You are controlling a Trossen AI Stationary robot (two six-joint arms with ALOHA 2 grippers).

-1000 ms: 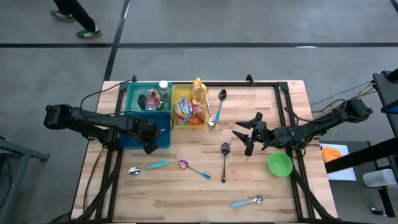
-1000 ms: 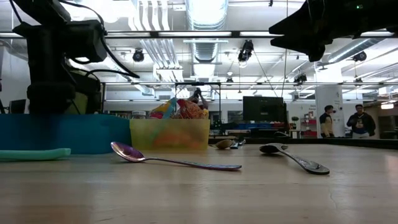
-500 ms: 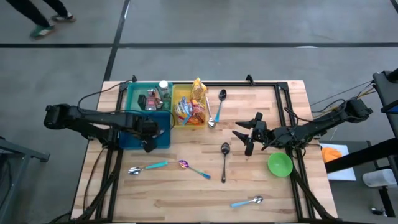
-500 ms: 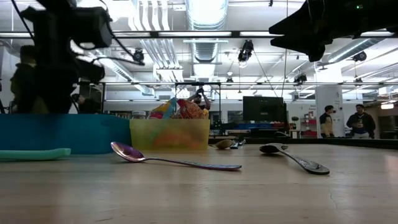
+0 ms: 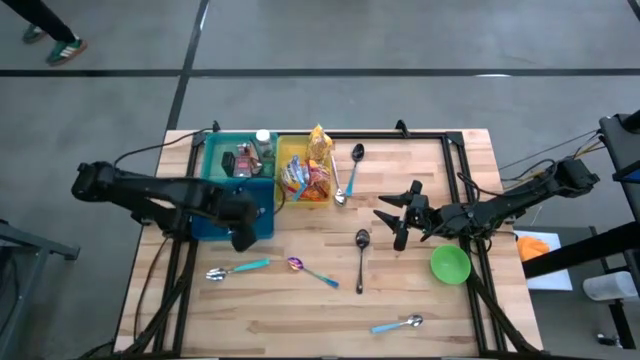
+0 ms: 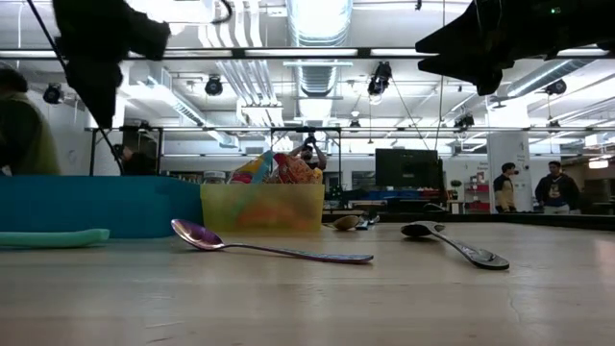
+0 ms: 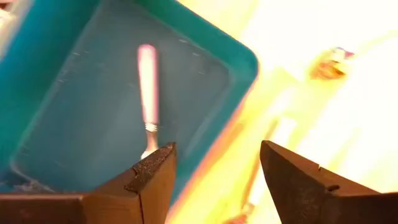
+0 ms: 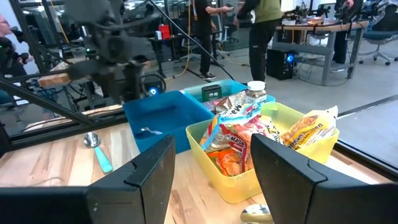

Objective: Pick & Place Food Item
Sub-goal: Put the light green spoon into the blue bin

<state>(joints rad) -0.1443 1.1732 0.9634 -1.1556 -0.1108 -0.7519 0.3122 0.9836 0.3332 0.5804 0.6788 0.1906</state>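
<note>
Colourful snack packets (image 5: 310, 175) stand in a yellow bin (image 5: 285, 192) at the table's far middle, seen close in the right wrist view as snack packets (image 8: 239, 134). Beside it on the left stands a teal bin (image 5: 212, 222). My left gripper (image 5: 243, 232) hangs above the blue bin in front of the teal one, pointing down, open and holding nothing (image 7: 217, 177). Below it a pale-handled utensil (image 7: 147, 87) lies on the bin's floor. My right gripper (image 5: 393, 222) waits level at the table's middle right, open (image 8: 214, 171) and pointing at the bins.
Several spoons lie loose on the wood: a teal-handled one (image 5: 238, 268), a purple one (image 5: 310, 270), a black one (image 5: 361, 255), a blue-handled one (image 5: 398, 323), and one beside the yellow bin (image 5: 353, 168). A green bowl (image 5: 450, 263) sits by my right arm.
My left gripper has risen up out of the blue bin, to well above its rim in the low view, and drifted a little toward the table's near edge. The bins, packets and spoons have stayed put.
</note>
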